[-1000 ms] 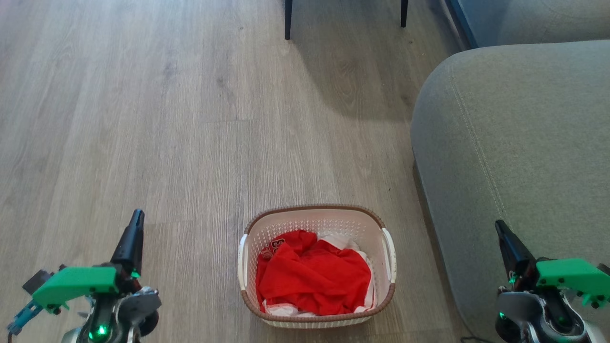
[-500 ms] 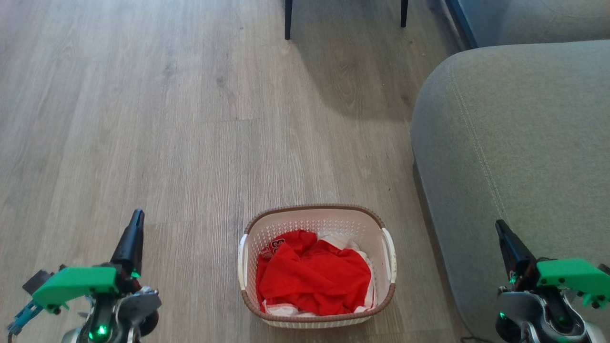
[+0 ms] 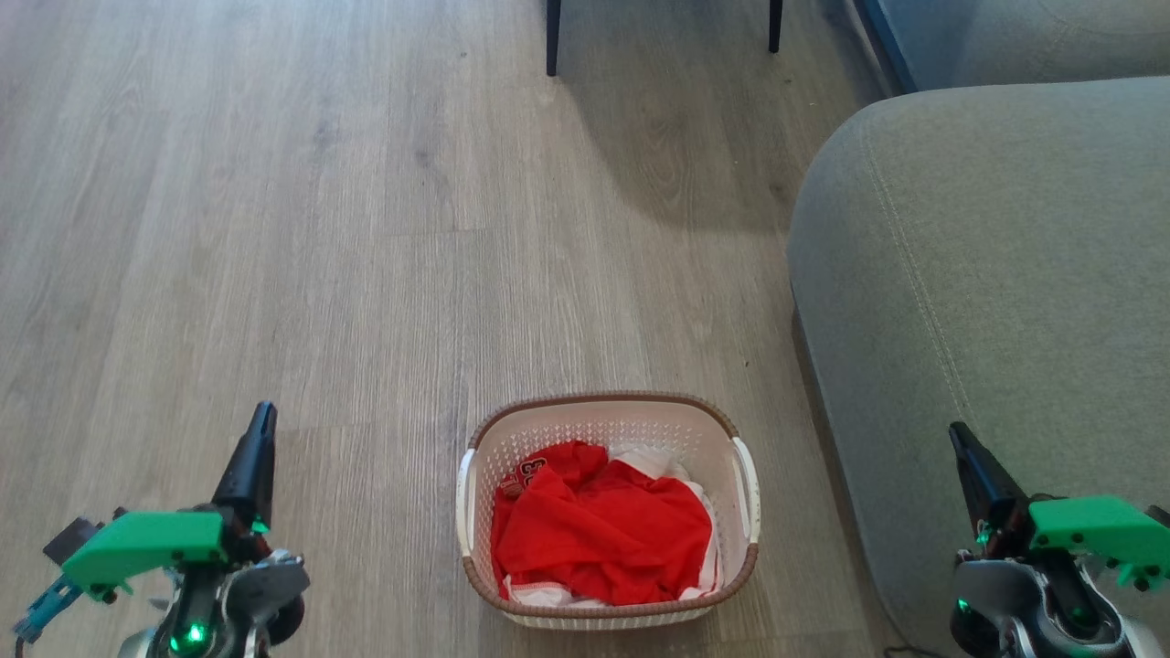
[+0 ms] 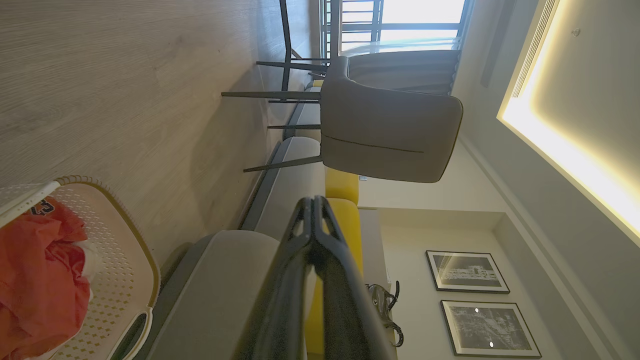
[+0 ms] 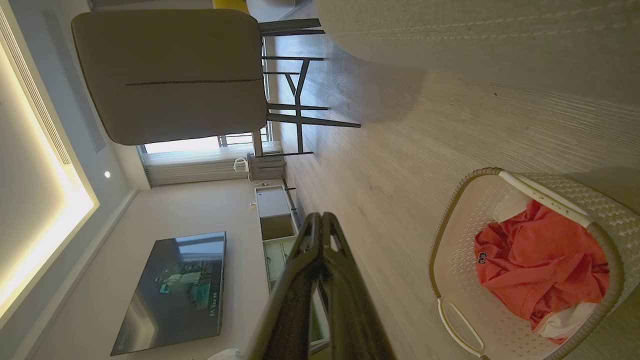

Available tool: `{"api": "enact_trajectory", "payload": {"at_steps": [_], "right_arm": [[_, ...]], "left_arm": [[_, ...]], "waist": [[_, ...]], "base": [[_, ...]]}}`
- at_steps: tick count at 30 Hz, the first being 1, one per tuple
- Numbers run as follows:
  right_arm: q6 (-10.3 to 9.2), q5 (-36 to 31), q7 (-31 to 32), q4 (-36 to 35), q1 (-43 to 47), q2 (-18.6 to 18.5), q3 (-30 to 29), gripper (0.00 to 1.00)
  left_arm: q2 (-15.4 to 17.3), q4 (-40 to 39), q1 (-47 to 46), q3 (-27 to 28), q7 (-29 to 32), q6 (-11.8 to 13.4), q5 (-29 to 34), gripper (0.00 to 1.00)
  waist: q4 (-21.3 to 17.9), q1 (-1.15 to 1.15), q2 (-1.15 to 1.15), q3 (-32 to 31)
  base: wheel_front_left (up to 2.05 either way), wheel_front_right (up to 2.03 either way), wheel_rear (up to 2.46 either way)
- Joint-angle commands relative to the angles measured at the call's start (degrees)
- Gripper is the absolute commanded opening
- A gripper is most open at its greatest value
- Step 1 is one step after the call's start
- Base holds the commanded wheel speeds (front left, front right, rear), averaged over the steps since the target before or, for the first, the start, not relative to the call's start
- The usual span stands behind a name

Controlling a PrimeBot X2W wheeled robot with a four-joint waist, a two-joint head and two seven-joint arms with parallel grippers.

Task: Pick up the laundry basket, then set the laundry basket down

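Dark and pressed tip to tip, the fingers of the left gripper [image 3: 262,417] and the right gripper [image 3: 957,435] hold nothing, each low at its own side. Between them, on the floor, stands the laundry basket [image 3: 603,399] with a red garment [image 3: 603,535] heaped inside. Being thin perforated plastic, it is probably light and slightly flexible. The white side handles [image 3: 465,498] look the surest hold, one per gripper. Pale wood-plank floor [image 3: 366,228] surrounds it, with a grey sofa [image 3: 987,274] near its right side and chair legs [image 3: 552,37] beyond.
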Motion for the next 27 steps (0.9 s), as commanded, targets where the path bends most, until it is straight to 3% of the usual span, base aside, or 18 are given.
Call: {"api": "enact_trajectory", "payload": {"at_steps": [1,27], "right_arm": [[-0.09,0.0,0.3,-2.0,-2.8,-0.8,1.0,0.0],[-0.09,-0.1,0.4,-2.0,-2.8,-0.7,0.9,0.0]], "left_arm": [[0.3,-1.7,-2.6,2.1,0.3,-0.4,0.1,0.0],[0.2,-1.7,-2.6,2.1,0.4,-0.4,0.1,0.0]], "waist": [[0.0,0.0,0.0,0.0],[0.0,0.0,0.0,0.0]], "base": [[0.0,0.0,0.0],[0.0,0.0,0.0]]}}
